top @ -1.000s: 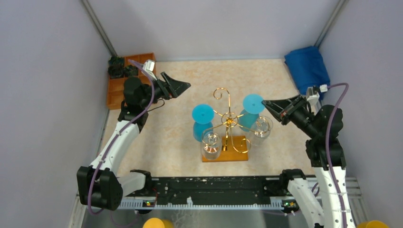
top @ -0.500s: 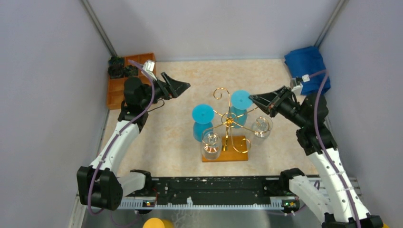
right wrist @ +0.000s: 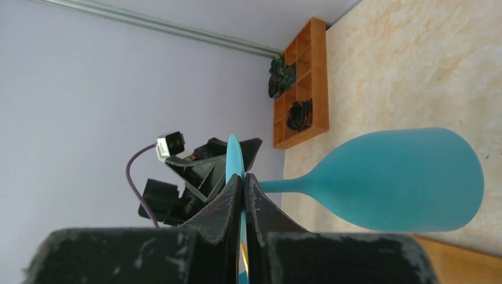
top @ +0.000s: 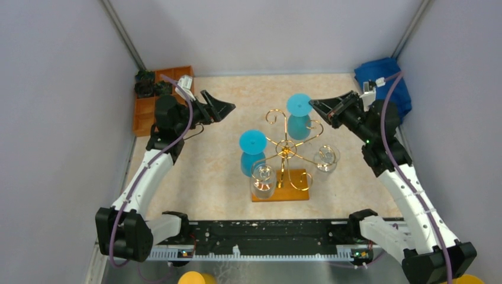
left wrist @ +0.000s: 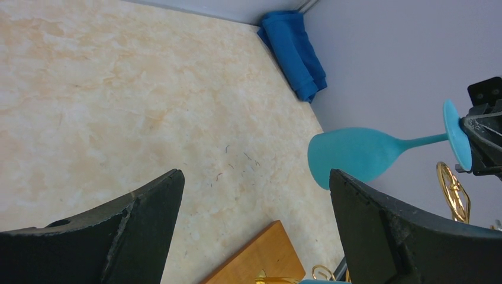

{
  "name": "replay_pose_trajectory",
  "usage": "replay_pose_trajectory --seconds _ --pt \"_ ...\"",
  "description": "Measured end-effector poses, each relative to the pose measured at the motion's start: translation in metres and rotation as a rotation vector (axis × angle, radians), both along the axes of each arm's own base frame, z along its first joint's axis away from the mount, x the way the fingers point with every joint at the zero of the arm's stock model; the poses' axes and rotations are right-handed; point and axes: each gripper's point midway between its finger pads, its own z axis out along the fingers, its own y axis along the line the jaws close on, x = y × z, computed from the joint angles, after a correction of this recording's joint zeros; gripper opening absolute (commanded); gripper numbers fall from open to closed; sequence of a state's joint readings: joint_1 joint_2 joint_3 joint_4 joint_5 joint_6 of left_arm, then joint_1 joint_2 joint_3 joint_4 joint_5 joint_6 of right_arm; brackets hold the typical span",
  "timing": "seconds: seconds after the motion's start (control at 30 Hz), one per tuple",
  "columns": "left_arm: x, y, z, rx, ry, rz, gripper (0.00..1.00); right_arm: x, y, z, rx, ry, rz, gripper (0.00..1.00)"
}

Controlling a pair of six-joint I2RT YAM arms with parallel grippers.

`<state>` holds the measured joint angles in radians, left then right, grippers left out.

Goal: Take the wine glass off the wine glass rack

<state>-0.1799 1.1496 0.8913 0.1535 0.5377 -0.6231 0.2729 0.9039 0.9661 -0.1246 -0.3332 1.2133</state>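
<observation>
Right gripper (top: 315, 106): clamped on the foot disc of the blue wine glass (top: 299, 120), disc edge-on between fingers (right wrist: 228, 198). Glass: inverted, long axis roughly upright, bowl down, just left of gripper, beyond the post of the wine glass rack (top: 286, 151), near far scroll tips; clearance there not discernible. Left gripper (top: 224, 107): wide, empty, well apart.

We see the right end effector (top: 314, 105) gripping the foot of a blue wine glass (top: 299, 122), foot uppermost, just beside the far scrolls of the gold wine glass rack (top: 286, 152). A second blue glass (top: 253, 149), a near clear glass (top: 263, 178) and a right-hand clear glass (top: 326, 158) hang from the rack. The left end effector (top: 220, 102) hovers well apart, its fingers spread, over the surface (top: 207, 171).
</observation>
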Motion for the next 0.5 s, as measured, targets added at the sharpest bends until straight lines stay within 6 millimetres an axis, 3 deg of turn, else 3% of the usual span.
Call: replay_pose_trajectory --seconds 0.17,0.23,0.3,0.5 --pt "0.013 0.004 0.012 0.009 -0.023 0.023 0.97 0.025 -0.001 0.004 -0.038 -0.033 -0.044 0.0" --pt "0.024 0.004 0.019 0.008 -0.033 0.029 0.88 0.038 0.0 0.008 -0.042 -0.055 -0.056 0.0" --pt "0.037 0.004 0.026 -0.002 -0.045 0.03 0.76 0.053 0.0 0.018 -0.025 -0.092 -0.066 0.0" --pt "0.076 -0.004 0.044 -0.111 -0.083 -0.053 0.69 0.094 0.011 0.055 0.112 -0.212 -0.024 0.0"
